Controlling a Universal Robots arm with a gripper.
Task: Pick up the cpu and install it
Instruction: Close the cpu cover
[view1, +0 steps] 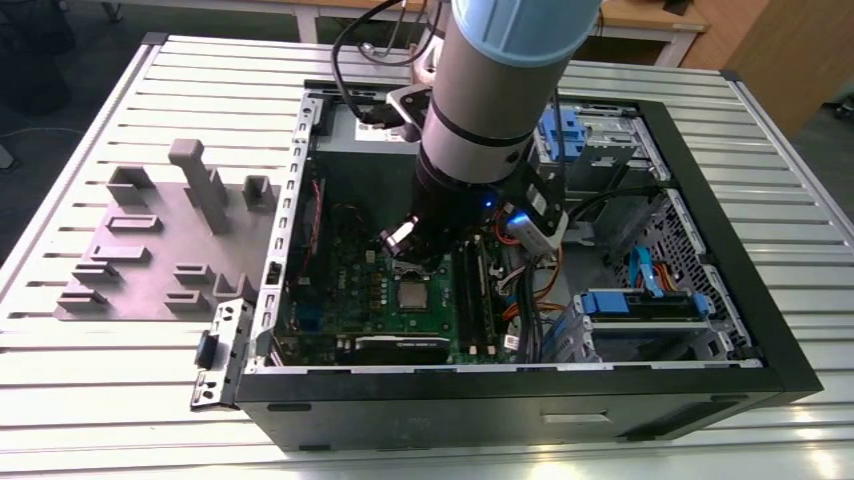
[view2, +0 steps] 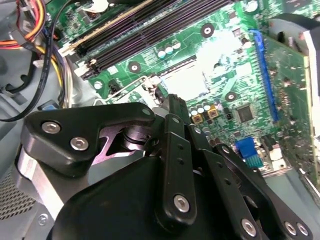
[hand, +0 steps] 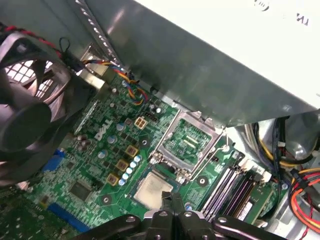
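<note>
On the motherboard (view1: 350, 255), at 6 o'clock of the gripper (view1: 415, 262) in the exterior view: cpu (view1: 414, 293), lying flat in its socket. Claw drawn together, empty. Socket frame (hand: 189, 139) stands open. We judge installing nearly done; closing calls for gentle, even pressure.

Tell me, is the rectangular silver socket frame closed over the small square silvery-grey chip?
No, in the first wrist view the socket frame lies open beside the uncovered chip.
</note>
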